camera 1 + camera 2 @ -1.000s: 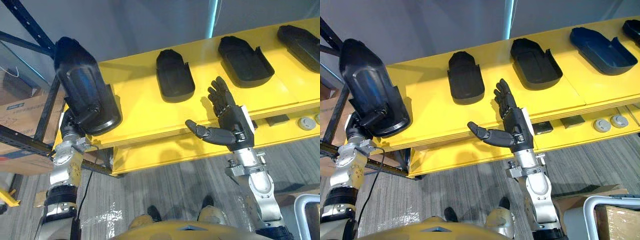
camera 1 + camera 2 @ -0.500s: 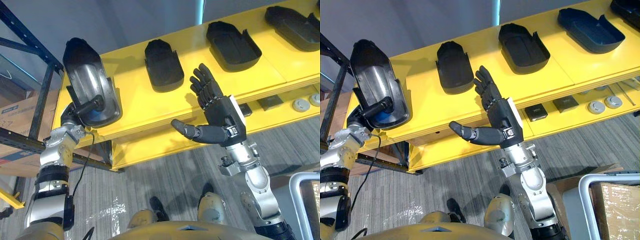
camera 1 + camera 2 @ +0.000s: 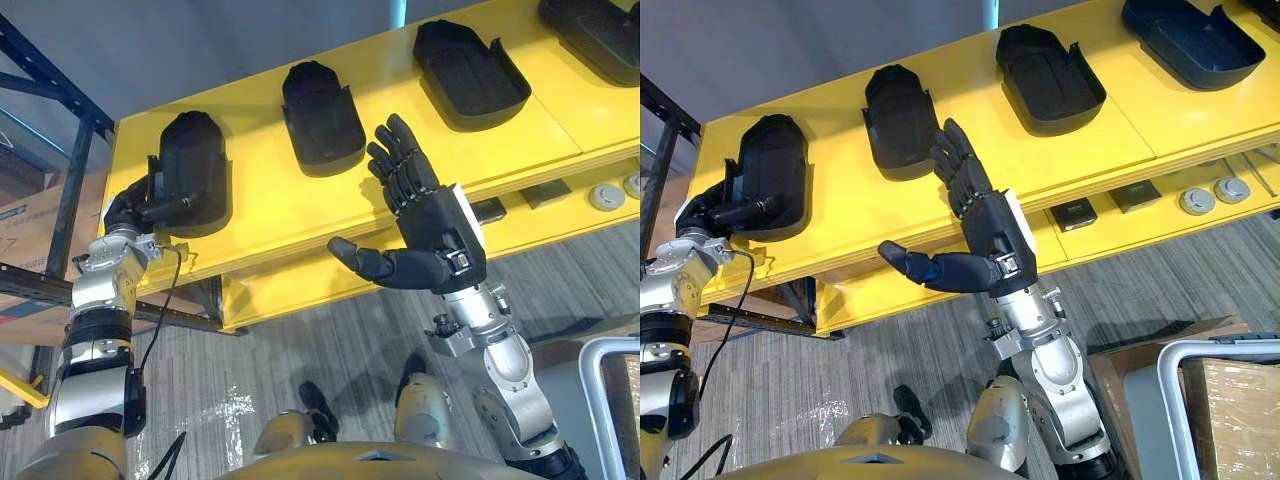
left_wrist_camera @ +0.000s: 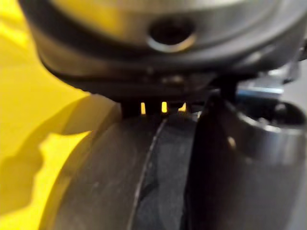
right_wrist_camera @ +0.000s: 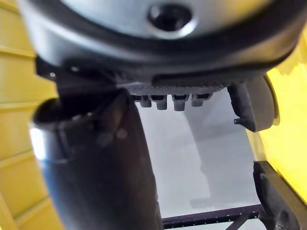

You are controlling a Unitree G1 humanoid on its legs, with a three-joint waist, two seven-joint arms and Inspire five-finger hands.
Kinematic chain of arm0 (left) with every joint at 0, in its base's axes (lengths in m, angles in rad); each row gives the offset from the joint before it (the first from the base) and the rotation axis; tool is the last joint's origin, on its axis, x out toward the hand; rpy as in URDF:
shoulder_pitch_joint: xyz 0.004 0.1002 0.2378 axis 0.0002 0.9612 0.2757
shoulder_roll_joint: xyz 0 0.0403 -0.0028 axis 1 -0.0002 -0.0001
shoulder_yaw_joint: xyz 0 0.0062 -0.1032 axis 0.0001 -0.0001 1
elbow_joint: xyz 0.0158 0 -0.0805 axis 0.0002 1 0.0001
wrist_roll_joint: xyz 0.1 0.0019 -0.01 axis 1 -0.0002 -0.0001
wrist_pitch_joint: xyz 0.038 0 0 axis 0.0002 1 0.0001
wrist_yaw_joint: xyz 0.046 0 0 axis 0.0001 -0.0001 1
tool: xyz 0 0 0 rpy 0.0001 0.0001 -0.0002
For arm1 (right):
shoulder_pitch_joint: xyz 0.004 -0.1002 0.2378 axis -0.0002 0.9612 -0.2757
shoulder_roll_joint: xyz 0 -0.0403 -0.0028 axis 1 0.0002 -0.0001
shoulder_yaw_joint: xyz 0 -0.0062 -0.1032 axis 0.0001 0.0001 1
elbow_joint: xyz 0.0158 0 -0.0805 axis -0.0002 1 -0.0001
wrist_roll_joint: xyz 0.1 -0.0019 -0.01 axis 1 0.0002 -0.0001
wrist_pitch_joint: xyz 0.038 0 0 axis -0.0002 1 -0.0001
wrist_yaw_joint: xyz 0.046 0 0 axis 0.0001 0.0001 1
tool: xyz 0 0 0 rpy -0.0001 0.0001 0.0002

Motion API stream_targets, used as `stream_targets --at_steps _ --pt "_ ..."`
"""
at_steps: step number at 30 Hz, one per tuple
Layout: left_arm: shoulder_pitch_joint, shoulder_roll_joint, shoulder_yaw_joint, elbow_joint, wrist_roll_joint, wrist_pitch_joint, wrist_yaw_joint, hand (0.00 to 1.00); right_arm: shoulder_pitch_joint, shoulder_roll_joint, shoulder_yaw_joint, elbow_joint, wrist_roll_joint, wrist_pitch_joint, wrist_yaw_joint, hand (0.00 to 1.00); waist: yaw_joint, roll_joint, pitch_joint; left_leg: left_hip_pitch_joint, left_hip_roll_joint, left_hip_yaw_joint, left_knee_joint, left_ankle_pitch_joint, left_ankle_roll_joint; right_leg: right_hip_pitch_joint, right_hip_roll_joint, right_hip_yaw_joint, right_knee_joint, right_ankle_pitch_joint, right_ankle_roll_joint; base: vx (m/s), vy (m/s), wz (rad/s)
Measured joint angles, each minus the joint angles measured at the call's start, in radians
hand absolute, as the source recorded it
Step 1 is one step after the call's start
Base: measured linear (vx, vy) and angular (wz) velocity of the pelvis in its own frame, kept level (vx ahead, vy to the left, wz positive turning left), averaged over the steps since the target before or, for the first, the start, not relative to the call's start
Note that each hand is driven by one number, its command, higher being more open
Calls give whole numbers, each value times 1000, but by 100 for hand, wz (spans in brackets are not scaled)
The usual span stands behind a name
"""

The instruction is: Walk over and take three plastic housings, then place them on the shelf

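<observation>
Currently the left hand (image 3: 135, 208) is letting go of the plastic housing (image 3: 195, 165) at the left end of the shelf (image 3: 270, 215); the right hand (image 3: 430, 235) hangs spread, empty, before the shelf. A snag at release could drag the housing off.

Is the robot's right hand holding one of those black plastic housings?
No, the right hand is open, its fingers straight and spread in front of the yellow shelf, with nothing in it.
</observation>
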Motion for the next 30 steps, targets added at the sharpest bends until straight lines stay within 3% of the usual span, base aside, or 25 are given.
stream_targets --at_steps 12,18,23,30 --pt "-32 36 -29 21 9 -21 16 100 3 34 24 28 -1 -6 -15 100 -17 -30 20 3 0 -14 6 0 1 19 5 -9 -16 5 5 -17 -8 2" --pt "-33 116 -105 15 10 -20 -74 100 8 42 -4 93 -1 -23 26 100 -18 -32 17 43 -1 -18 -13 1 1 78 24 -23 -62 19 12 0 0 0" --pt "-32 120 -140 -39 -21 -40 -93 100 6 43 -5 133 -1 -52 57 100 11 -33 12 74 1 -24 -28 2 0 119 37 -35 -93 28 11 37 -3 4" --pt "-27 147 -153 -305 -115 -87 -123 100 -35 34 15 220 -63 -53 41 100 52 -35 -65 91 -2 -73 -47 4 0 189 43 -94 -149 35 20 44 0 19"
